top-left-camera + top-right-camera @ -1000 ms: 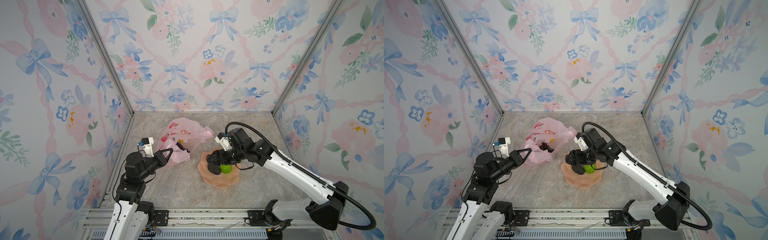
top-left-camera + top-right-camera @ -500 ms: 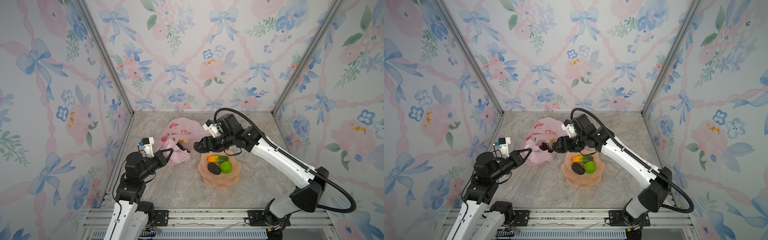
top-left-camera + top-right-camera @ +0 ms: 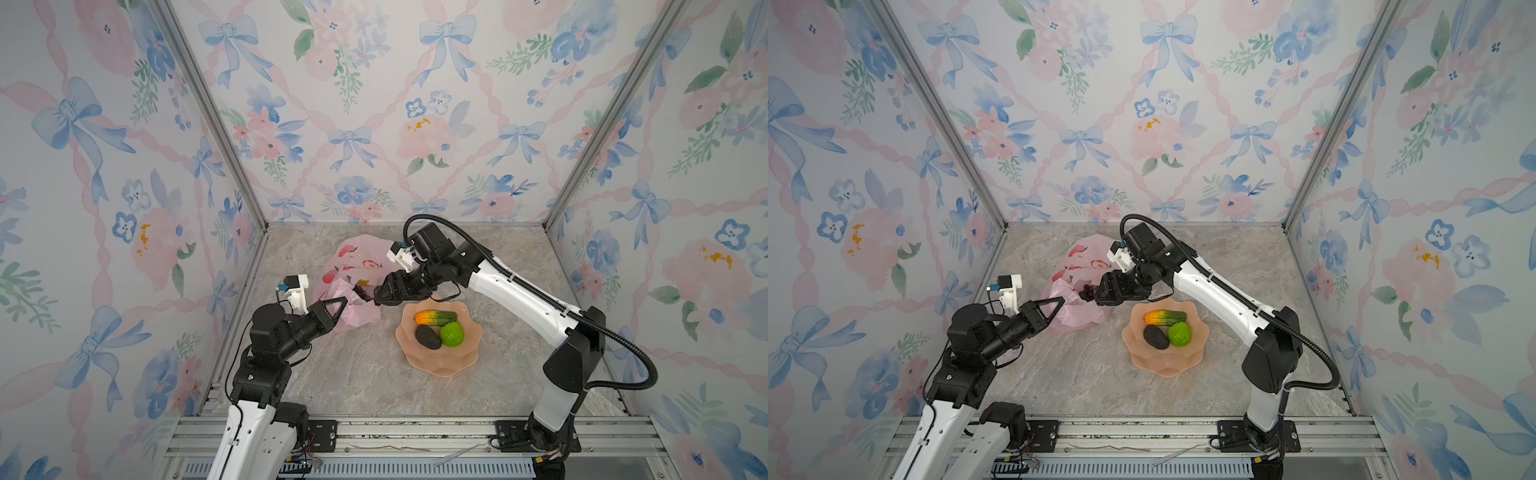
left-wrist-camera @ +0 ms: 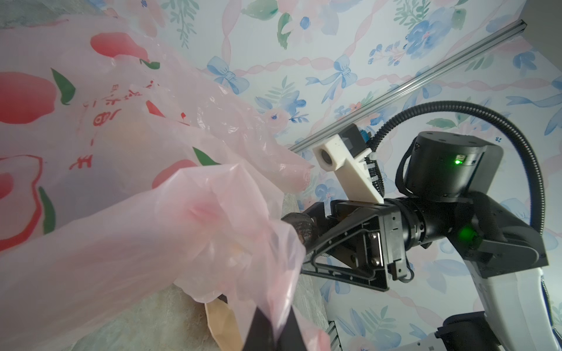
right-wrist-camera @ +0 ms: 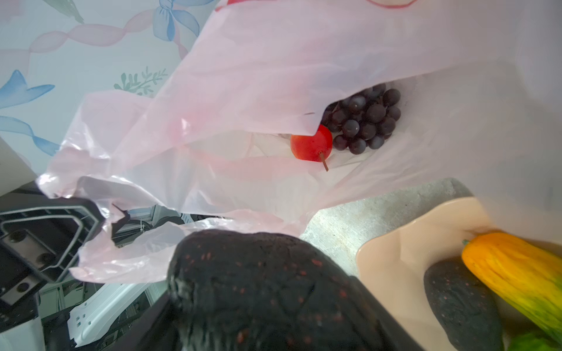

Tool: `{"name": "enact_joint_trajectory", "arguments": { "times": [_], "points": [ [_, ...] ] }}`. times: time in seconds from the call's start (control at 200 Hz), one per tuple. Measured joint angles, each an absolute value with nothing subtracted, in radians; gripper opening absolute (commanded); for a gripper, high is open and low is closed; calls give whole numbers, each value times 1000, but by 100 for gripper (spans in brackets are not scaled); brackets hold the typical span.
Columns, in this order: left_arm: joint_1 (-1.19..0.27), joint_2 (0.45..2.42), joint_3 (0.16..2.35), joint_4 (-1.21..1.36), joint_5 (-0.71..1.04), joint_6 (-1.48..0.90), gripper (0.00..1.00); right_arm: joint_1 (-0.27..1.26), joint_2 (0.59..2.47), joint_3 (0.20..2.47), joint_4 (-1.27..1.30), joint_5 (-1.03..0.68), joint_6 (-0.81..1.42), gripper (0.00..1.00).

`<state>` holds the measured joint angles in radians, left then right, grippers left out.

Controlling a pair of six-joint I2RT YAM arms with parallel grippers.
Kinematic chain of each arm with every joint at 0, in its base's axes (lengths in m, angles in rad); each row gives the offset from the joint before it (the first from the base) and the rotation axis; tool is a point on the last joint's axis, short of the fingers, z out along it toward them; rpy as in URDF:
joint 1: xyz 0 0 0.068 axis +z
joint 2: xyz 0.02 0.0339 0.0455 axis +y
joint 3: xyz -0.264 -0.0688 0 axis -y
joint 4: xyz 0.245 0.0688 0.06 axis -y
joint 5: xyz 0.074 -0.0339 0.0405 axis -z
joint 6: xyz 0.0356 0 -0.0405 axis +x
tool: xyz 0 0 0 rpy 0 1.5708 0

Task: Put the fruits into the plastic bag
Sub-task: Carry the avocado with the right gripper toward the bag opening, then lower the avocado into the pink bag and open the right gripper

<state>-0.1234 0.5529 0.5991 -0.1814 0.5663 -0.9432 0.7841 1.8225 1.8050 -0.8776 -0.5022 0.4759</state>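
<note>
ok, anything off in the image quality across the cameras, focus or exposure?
Right wrist view: held avocado up close, slightly soft; grapes inside the bag sharp, plastic washed out pale. Left wrist view: nearest bag folds soft. Both top views: even light, soft shadows, no glare on the bowl.

Way in is tight: the left gripper [image 3: 343, 300] pinches the rim of the thin pink crinkly plastic bag [image 3: 353, 262], and the right gripper [image 3: 378, 297], clamped on a bumpy black avocado [image 5: 258, 288], sits right at that mouth. Inside lie dark purple grapes [image 5: 365, 121] and a red fruit [image 5: 310, 144]. The peach scalloped bowl [image 3: 444, 361] crowds just beside; the grey marbled worktop [image 3: 353, 382] in front is open.
</note>
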Motion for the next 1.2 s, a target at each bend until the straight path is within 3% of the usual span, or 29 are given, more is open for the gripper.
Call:
{"name": "enact_joint_trajectory", "arguments": {
  "times": [0.915, 1.2],
  "points": [
    [-124, 525, 610, -180, 601, -943, 0, 847, 2180, 2300, -1072, -458, 391, 74],
    [-125, 524, 610, -181, 600, -943, 0, 859, 2246, 2339, -1101, -444, 380, 75]
  ]
}}
